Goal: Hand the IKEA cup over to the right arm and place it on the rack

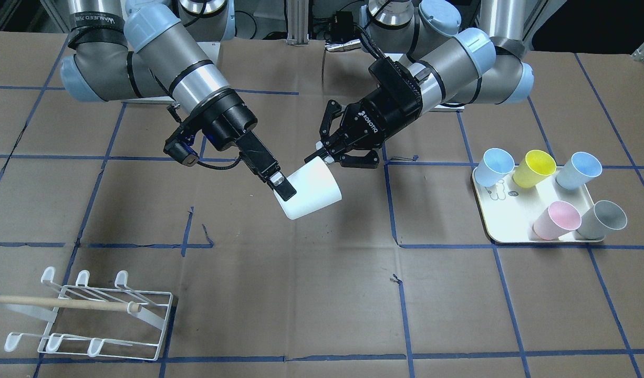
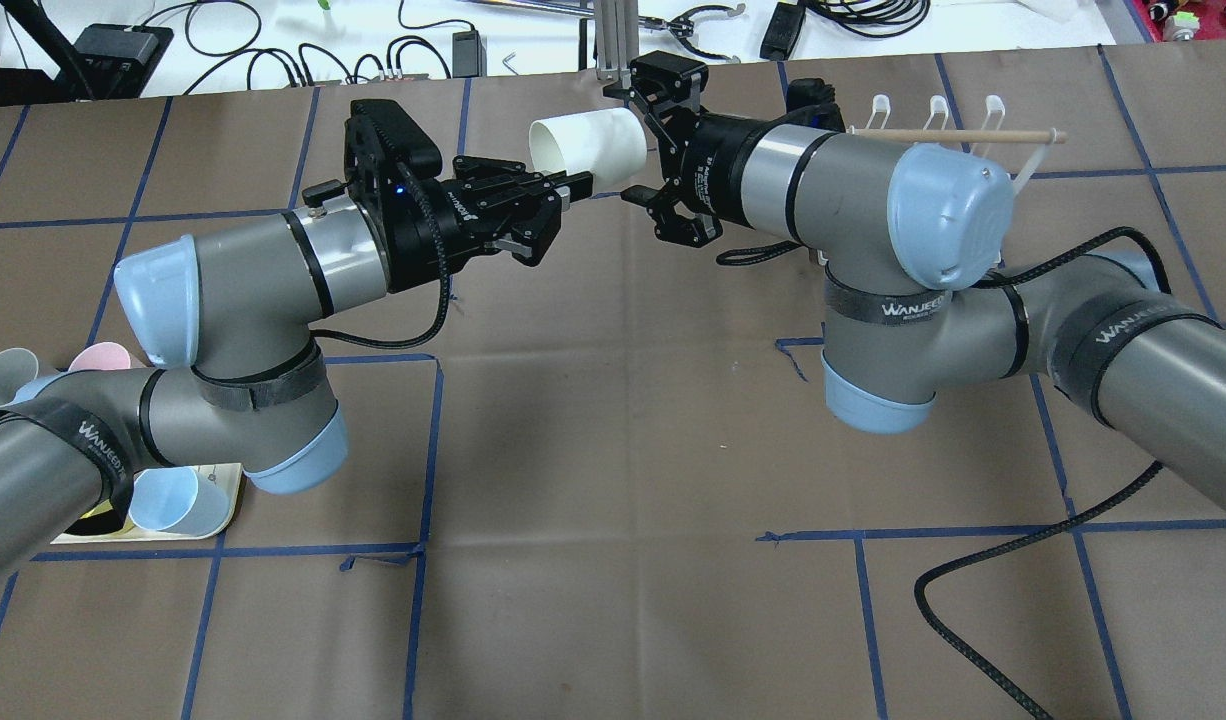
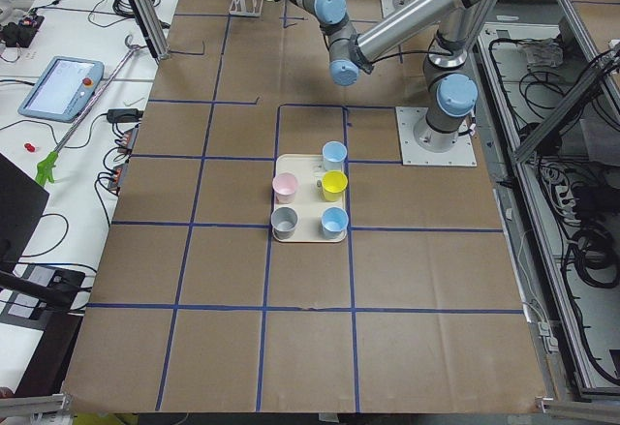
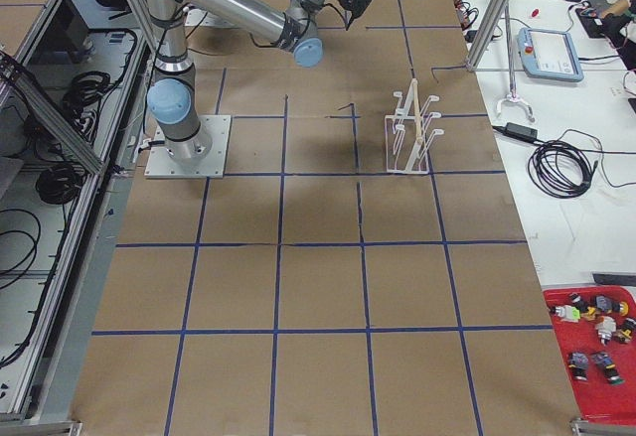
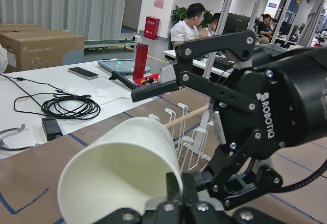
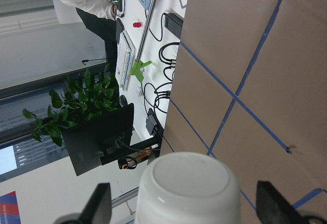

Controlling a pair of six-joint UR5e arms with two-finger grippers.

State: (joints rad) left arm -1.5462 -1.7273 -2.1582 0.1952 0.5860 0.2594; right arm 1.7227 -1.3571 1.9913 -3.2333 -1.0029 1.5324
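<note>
Across the table from the robot, the left gripper (image 1: 325, 152) is clamped on the rim of the white IKEA cup (image 1: 312, 191), holding it tilted in mid-air. The rack (image 1: 91, 315) stands well apart, near the table's long edge. From the right wrist camera, the right gripper (image 6: 186, 203) gapes wide, and its fingers (image 6: 99, 206) straddle the cup's base without touching it.

Brown blue-taped table (image 1: 301, 294): white wire rack (image 1: 91, 305), cream tray (image 1: 511, 215).
</note>
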